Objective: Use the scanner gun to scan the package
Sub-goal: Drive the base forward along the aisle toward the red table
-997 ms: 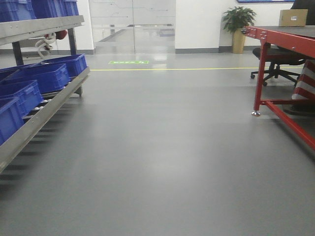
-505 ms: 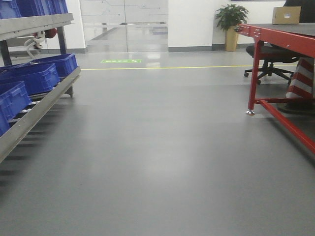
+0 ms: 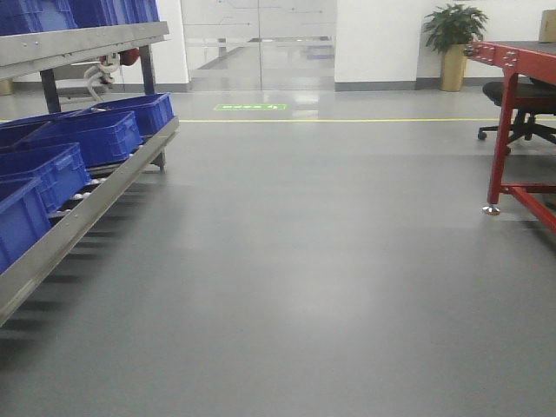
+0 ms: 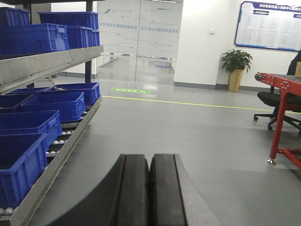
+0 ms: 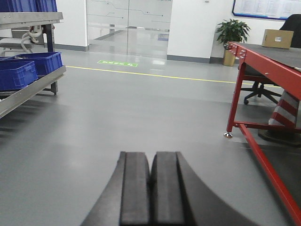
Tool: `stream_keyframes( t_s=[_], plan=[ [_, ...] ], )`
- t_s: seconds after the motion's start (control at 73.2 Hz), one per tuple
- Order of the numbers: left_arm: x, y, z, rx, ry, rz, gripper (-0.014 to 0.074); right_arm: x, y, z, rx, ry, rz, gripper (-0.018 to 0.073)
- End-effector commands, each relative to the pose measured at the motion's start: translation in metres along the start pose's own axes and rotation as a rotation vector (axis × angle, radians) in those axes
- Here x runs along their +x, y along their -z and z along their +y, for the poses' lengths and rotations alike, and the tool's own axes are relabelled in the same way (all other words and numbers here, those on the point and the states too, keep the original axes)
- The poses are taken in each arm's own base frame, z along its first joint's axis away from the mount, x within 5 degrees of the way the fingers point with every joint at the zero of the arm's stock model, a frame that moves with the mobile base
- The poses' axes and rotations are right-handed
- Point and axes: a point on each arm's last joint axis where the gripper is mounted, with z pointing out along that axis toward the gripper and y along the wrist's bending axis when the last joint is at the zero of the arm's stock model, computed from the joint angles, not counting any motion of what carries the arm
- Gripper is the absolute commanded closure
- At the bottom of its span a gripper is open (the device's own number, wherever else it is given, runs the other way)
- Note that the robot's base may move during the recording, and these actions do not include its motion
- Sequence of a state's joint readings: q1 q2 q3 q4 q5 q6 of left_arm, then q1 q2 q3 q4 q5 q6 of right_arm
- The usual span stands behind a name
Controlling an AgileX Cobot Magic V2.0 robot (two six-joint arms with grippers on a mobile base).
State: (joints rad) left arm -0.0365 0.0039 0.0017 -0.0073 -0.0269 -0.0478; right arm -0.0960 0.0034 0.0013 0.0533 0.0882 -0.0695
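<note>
The red table (image 5: 263,63) is cut off by each view's right edge.

Grey floor (image 3: 304,261) with a far yellow line (image 3: 347,120); blue bins (image 3: 82,139) on a metal rack (image 3: 95,201) left, red table (image 3: 512,57) right, potted plant (image 3: 452,39) and glass doors (image 3: 261,43) far.

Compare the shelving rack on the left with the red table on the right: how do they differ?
The rack is bare grey metal; the red table has a red frame. The rack's sloped shelves are packed with blue bins; the table's flat dark top shows one tan cardboard box. Both stand on the grey floor, flanking the open aisle.
</note>
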Motion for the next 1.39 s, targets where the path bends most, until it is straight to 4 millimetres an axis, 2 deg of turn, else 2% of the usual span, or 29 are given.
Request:
stream_keyframes(
  t_s=[0.0, 1.38],
  plan=[
    [-0.0022, 0.0004, 0.0001, -0.002, 0.003, -0.02, 0.0708, -0.0021, 0.0004, 0.0, -0.001, 0.006, -0.021, 0.0728],
    [-0.0022, 0.0004, 0.0001, -0.002, 0.003, -0.02, 0.0708, -0.0021, 0.0004, 0.0, -0.001, 0.006, -0.021, 0.0728]
  ],
)
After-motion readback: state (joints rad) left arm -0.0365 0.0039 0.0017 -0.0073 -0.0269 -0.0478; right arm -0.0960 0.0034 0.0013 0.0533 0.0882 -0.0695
